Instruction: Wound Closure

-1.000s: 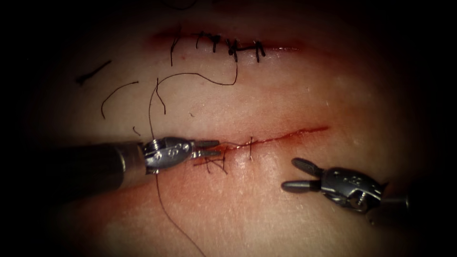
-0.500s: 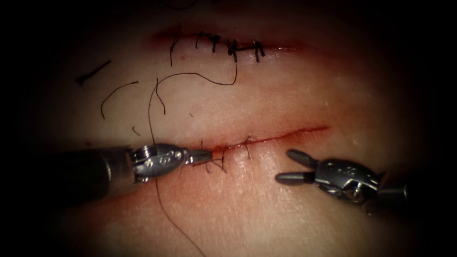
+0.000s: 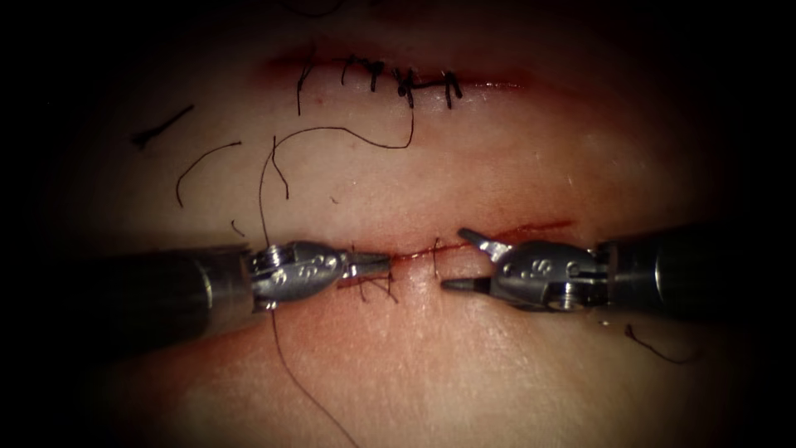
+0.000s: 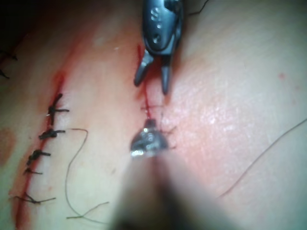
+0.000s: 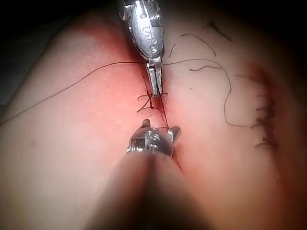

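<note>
The left arm's silver needle driver (image 3: 369,265) has its jaws closed at the left end of the red cut (image 3: 497,236) in the pale pork tissue (image 3: 431,373), apparently pinching dark thread (image 3: 292,377) beside the stitches (image 3: 369,286). The right arm's driver (image 3: 462,261), jaws open and empty, now sits nearer the cut. No needle is identifiable. Steady, gentle tension would serve best.
</note>
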`<state>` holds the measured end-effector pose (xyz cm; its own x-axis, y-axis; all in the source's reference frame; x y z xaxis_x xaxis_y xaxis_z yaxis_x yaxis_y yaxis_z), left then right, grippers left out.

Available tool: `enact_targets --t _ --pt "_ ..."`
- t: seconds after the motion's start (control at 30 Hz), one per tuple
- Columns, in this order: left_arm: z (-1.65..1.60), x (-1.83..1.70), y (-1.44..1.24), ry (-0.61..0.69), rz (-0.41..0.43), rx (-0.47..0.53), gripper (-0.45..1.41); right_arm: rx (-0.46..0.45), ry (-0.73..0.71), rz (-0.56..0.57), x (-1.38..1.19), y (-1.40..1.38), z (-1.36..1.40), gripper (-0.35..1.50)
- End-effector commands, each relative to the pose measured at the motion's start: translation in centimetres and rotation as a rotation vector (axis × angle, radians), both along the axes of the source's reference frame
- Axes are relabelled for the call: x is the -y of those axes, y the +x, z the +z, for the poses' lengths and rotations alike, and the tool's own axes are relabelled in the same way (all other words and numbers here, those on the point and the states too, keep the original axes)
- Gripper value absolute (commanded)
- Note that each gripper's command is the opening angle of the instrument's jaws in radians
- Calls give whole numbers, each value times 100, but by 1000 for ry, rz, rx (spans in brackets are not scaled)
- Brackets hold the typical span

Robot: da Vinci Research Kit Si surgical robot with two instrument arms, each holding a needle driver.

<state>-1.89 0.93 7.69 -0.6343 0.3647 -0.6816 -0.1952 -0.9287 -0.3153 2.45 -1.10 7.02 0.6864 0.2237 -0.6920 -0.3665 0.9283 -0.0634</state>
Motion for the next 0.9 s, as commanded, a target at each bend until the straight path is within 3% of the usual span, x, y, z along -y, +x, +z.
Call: enact_targets --t 0.03,0.57,0.9 --pt "4 3 -7 -2 3 -1 -45 15 -10 5 2 14 13 141" --pt "-9 -5 -12 -11 9 -5 -45 55 -56 4 2 56 44 143" --pt "-15 -3 -16 -14 7 -9 -45 64 -64 -2 1 59 48 143"
